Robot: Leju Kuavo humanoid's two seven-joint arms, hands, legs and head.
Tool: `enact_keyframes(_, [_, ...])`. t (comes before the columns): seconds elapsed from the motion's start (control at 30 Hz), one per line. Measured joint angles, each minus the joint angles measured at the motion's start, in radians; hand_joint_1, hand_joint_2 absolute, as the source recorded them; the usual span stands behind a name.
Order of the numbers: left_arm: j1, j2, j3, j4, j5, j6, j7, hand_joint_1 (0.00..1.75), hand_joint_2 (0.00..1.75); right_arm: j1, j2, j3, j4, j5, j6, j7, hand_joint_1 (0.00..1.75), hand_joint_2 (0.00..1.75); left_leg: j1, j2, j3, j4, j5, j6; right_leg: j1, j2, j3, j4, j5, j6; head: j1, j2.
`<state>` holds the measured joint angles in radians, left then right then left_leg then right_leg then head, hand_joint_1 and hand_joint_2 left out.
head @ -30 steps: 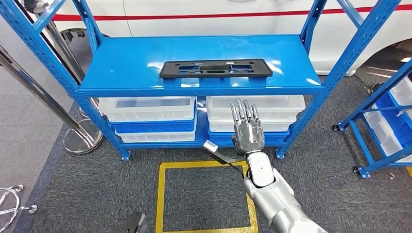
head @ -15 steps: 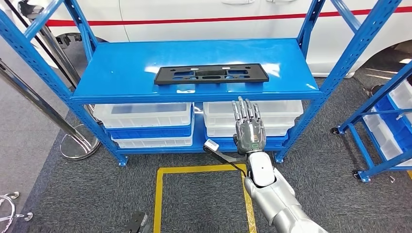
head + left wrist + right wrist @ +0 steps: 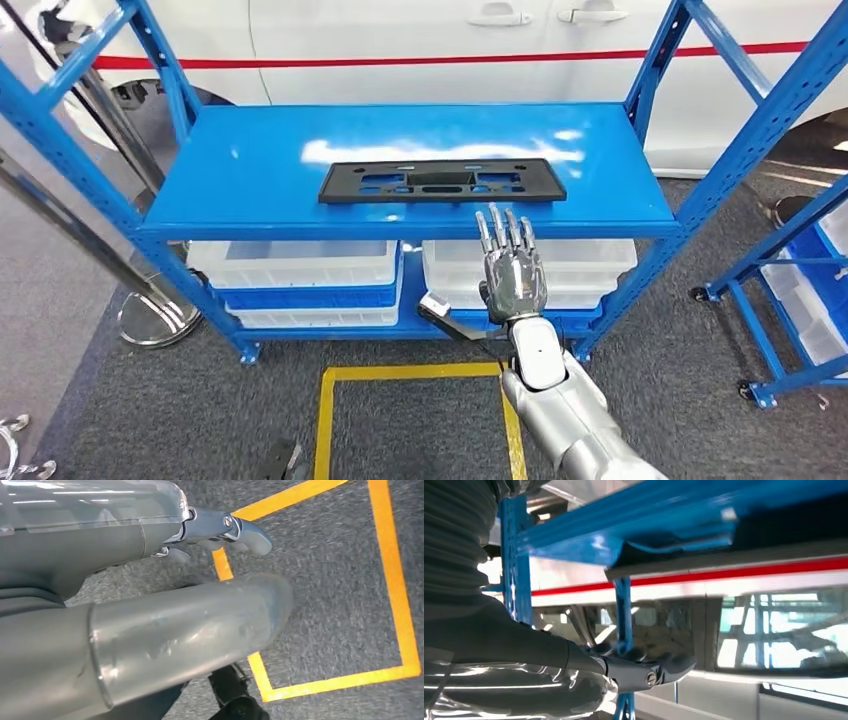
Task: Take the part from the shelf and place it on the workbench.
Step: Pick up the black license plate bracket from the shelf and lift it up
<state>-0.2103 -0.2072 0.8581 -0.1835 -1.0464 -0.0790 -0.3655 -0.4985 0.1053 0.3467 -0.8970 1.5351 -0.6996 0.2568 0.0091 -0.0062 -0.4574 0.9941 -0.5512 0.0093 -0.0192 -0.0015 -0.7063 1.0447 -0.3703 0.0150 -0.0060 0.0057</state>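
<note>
**Right hand raised below the shelf edge, part untouched**

Looking from the head view, you see your right hand (image 3: 513,268) held up with its fingers (image 3: 497,229) straight and apart, holding nothing. Its fingertips reach the front edge of the blue shelf (image 3: 250,170) from below, and you cannot tell whether they touch that edge. The black part (image 3: 442,182), a long flat plate with slots cut through it, lies flat on the shelf's top board, just beyond and above the fingertips and a little toward the hand's thumb side. Hand and part are apart.

Behind the hand, on the lower level, sit white bins (image 3: 300,262) stacked with blue ones, one stack on the thumb side and one directly behind the palm. A white car (image 3: 420,40) with a red stripe stands beyond the shelf. A second blue rack (image 3: 790,270) stands well off to the hand's outer side. Below the wrist, yellow floor tape (image 3: 330,420) marks a square on the grey carpet.

In the right wrist view, the fingers extend under the shelf's blue front lip, with the car's red stripe behind it.

In the left wrist view, your left hand (image 3: 150,580) hangs over the carpet and the yellow tape, holding nothing; whether its fingers are spread or curled you cannot tell.
</note>
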Motion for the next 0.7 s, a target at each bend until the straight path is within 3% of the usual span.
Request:
enact_keyframes(0.1, [-0.003,0.0,-0.001,0.0,-0.001,0.001,0.0,0.0,0.0,-0.001,-0.003,-0.003,-0.006,0.0,-0.001,0.007,0.0,1.75,0.003,0.001,0.003,0.029,0.002,-0.013,0.001,0.005,0.023,-0.004,-0.02,-0.025,0.0,0.0])
enact_keyframes(0.13, [-0.004,0.0,-0.002,-0.001,-0.001,0.002,0.0,0.0,0.0,-0.002,-0.003,-0.003,-0.008,0.0,-0.001,0.009,0.0,1.75,0.004,0.001,-0.019,0.072,0.002,-0.016,0.0,0.005,0.036,-0.007,-0.027,-0.031,-0.001,0.0])
enact_keyframes(0.17, [-0.005,0.0,-0.002,-0.001,-0.002,0.002,0.0,0.0,0.0,-0.002,-0.003,-0.004,-0.009,0.0,-0.001,0.009,0.0,1.75,0.004,0.002,-0.055,0.132,-0.006,-0.018,0.0,0.005,0.048,-0.009,-0.035,-0.036,-0.001,0.0])
enact_keyframes(0.23, [-0.004,0.0,-0.002,-0.001,-0.002,0.002,0.0,0.0,0.0,0.0,-0.003,-0.004,-0.009,0.0,-0.001,0.009,0.0,1.75,0.004,0.002,-0.146,0.254,-0.055,-0.021,0.002,0.006,0.073,-0.011,-0.056,-0.041,-0.001,0.0])
enact_keyframes(0.3, [0.001,0.0,-0.002,-0.001,-0.002,0.002,0.0,0.0,0.0,0.005,-0.003,-0.004,-0.009,0.0,-0.001,0.009,0.0,1.75,0.003,0.001,-0.204,0.287,-0.098,-0.018,0.006,0.009,0.103,-0.011,-0.08,-0.044,-0.001,0.0])
enact_keyframes(0.33, [0.002,0.0,-0.002,-0.001,-0.002,0.002,0.0,0.0,0.0,0.005,-0.003,-0.004,-0.009,0.0,-0.001,0.009,0.0,1.75,0.002,0.001,-0.215,0.264,-0.089,-0.014,0.009,0.011,0.12,-0.011,-0.093,-0.044,-0.001,0.0])
enact_keyframes(0.37, [0.002,0.0,-0.002,-0.001,-0.002,0.002,0.0,0.0,0.0,0.005,-0.003,-0.004,-0.009,0.0,-0.001,0.009,0.0,1.75,-0.001,0.001,-0.216,0.215,-0.046,-0.006,0.011,0.012,0.138,-0.012,-0.106,-0.044,-0.001,0.0])
enact_keyframes(0.47, [0.003,0.002,-0.002,-0.001,-0.002,0.003,0.001,0.0,0.0,0.005,-0.003,-0.005,-0.009,0.0,0.0,0.009,0.0,1.75,-0.018,0.0,-0.213,0.06,0.143,0.023,0.018,0.017,0.172,-0.01,-0.139,-0.037,0.0,0.0])
enact_keyframes(0.5, [0.004,0.002,-0.002,-0.001,-0.001,0.004,0.001,0.0,0.0,0.005,-0.002,-0.005,-0.01,0.0,0.0,0.009,0.0,1.75,-0.023,0.0,-0.213,0.042,0.171,0.028,0.017,0.02,0.176,-0.01,-0.146,-0.032,0.0,0.0])
enact_keyframes(0.63, [-0.003,-0.001,-0.002,-0.003,0.007,0.012,0.003,0.0,0.0,0.004,-0.002,-0.009,-0.02,0.0,-0.001,0.013,0.0,1.75,-0.017,0.002,-0.188,0.013,0.173,0.035,0.018,0.018,0.18,0.004,-0.178,-0.011,0.0,0.0])
enact_keyframes(0.7, [-0.005,-0.002,-0.002,-0.004,0.009,0.016,0.003,0.0,0.0,0.003,-0.003,-0.01,-0.023,0.0,-0.001,0.016,0.0,1.75,-0.013,0.003,-0.171,0.001,0.167,0.041,0.015,0.013,0.129,0.101,-0.22,-0.002,0.0,0.0])
